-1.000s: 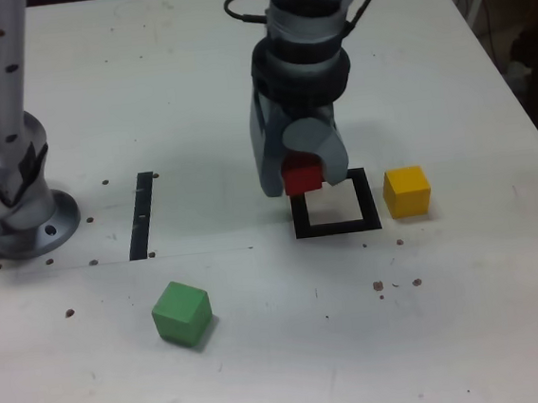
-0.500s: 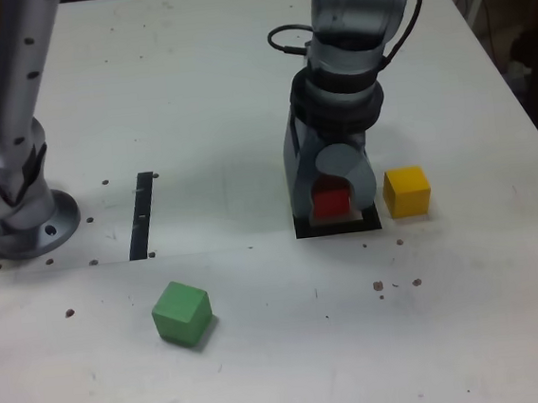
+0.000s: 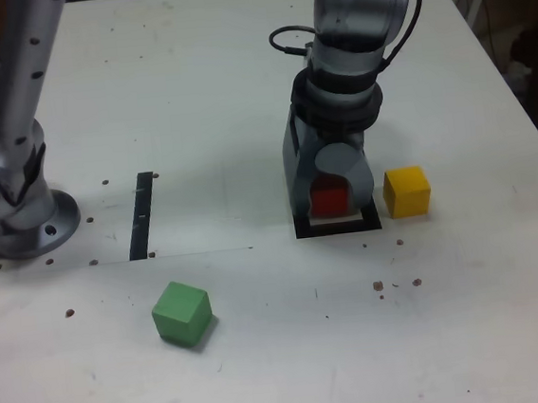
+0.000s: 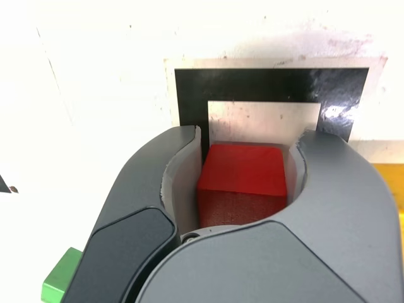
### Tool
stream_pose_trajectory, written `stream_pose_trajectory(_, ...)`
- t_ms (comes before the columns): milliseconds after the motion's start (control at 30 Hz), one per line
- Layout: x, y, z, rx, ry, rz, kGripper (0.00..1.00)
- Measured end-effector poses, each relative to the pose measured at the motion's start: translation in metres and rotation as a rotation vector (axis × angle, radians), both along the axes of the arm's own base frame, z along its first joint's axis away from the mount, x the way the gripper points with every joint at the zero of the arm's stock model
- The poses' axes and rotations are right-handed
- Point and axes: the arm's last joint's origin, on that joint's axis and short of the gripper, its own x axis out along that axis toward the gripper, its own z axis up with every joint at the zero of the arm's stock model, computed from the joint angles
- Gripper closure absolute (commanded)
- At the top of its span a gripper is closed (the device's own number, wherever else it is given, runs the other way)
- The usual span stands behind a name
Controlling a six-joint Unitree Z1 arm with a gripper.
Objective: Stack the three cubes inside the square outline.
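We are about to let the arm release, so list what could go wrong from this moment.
1. The gripper is shut on the small red matte cube over the thick black square outline. Whether the cube has touched down cannot be told; released early, it might drop and tumble.
2. Opening jaws could drag the cube onto the black border.
3. The small yellow matte cube sits just beside the outline on the exterior view's right; a wide opening might nudge it.

Bright, even overhead light washes the white table [image 3: 239,90] pale in both views. The exterior view is soft and grainy, with faint shadows. In the wrist view, glare streaks the glossy square outline [image 4: 341,95].
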Motion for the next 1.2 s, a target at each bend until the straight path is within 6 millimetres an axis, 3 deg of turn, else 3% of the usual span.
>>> stream_pose_trajectory(200, 0.001, 0.001, -0.001, -0.001, -0.004, -0.001, 0.66)
stream_pose_trajectory(433, 0.0, 0.001, -0.004, -0.005, 0.006, 0.002, 0.5)
stream_pose_trajectory(700, -0.001, 0.003, -0.005, -0.017, 0.015, -0.002, 0.16)
stream_pose_trajectory(900, -0.001, 0.003, -0.005, -0.023, 0.011, -0.004, 0.03)
stream_pose_trajectory(1067, -0.009, 0.004, 0.01, -0.016, 0.004, 0.007, 0.01)
stream_pose_trajectory(1200, -0.028, 0.003, 0.043, 0.005, 0.005, 0.023, 0.01)
